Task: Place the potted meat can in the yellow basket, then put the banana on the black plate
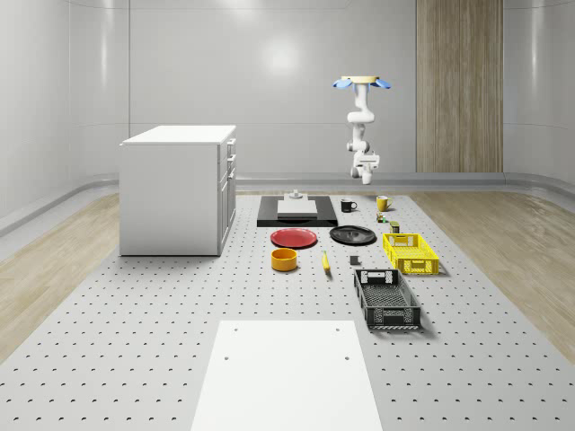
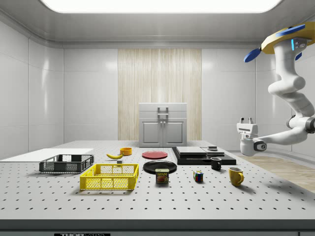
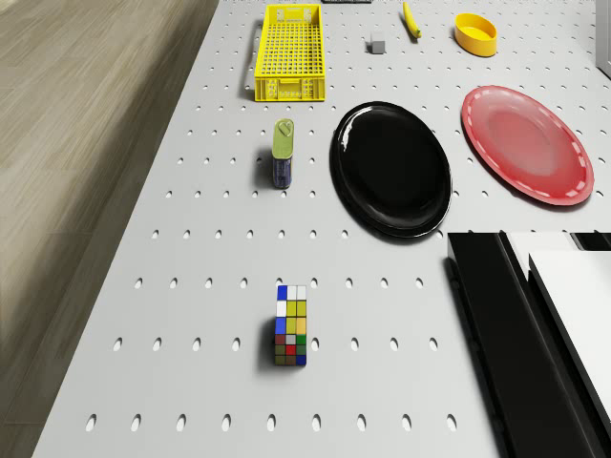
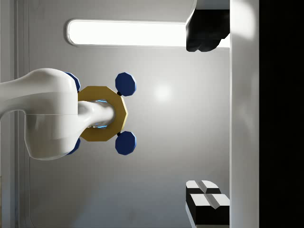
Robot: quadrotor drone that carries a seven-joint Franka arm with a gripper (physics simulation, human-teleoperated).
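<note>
The potted meat can (image 3: 283, 153) (image 1: 393, 226) (image 2: 162, 176) stands upright on the perforated table, between the yellow basket (image 3: 291, 52) (image 1: 411, 252) (image 2: 109, 177) and the black plate (image 3: 391, 167) (image 1: 352, 235) (image 2: 160, 166). The banana (image 1: 325, 261) (image 2: 114, 156) (image 3: 410, 19) lies on the table beyond the plate, near the orange bowl. The drone (image 1: 362, 83) (image 2: 290, 39) hovers high over the table's far end by the mugs. My gripper (image 2: 245, 120) (image 1: 367, 162) (image 4: 209, 116) is turned upward, well above the table, open and holding nothing.
A red plate (image 3: 525, 143), an orange bowl (image 3: 475, 33), a Rubik's cube (image 3: 290, 327), a black mug (image 1: 348, 206) and a yellow mug (image 1: 383, 203) sit nearby. A black basket (image 1: 386, 298), a black platform (image 1: 296, 215) and a white cabinet (image 1: 178, 189) stand on the table.
</note>
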